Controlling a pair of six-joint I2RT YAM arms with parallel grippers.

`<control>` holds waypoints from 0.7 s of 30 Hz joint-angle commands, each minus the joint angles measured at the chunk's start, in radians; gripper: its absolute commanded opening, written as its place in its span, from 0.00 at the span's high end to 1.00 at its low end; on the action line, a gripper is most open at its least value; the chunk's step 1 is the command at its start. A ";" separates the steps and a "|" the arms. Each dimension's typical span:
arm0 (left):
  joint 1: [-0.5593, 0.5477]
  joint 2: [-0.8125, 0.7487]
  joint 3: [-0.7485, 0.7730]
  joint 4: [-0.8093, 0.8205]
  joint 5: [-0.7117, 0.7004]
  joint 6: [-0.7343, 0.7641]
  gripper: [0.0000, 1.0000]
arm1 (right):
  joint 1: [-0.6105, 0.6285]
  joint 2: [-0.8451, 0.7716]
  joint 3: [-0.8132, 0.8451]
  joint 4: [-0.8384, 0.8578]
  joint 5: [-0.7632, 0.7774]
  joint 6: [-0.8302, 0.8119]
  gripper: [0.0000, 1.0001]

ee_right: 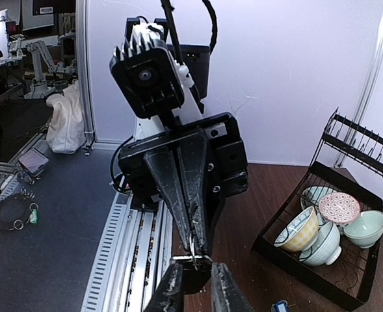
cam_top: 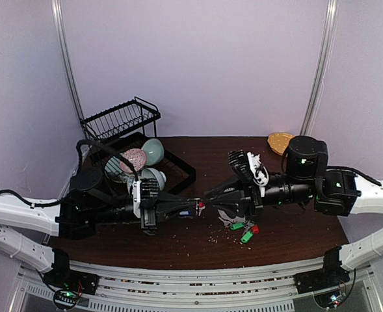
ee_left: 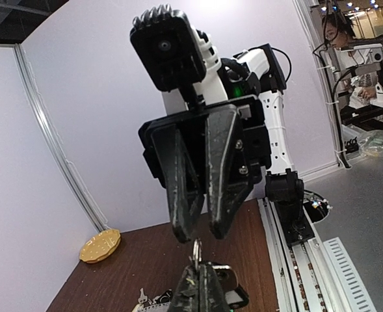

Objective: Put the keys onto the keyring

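Both arms stretch out level and meet tip to tip in mid-air just right of the dish rack (cam_top: 121, 120), probably so one can steady the keyring (ee_left: 196, 249) while the other works at it. The left gripper (ee_right: 198, 242) has its fingers pressed together on the thin ring, and the right gripper (ee_left: 203, 233) has its jaws a sliver apart at it (gripping or not, can't tell). The loose keys (cam_top: 244, 231) lie on the table further right of the rack, below the right wrist.
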 commanded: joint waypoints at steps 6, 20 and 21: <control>-0.179 -0.106 0.000 0.003 -0.273 0.516 1.00 | 0.003 -0.092 0.029 -0.051 -0.129 -0.084 0.71; -0.386 -0.077 0.105 -0.092 -0.503 1.184 1.00 | 0.002 -0.266 0.011 -0.112 -0.093 -0.163 0.67; -0.395 -0.065 0.115 -0.099 -0.519 1.216 1.00 | 0.003 -0.268 0.009 -0.112 -0.097 -0.170 0.67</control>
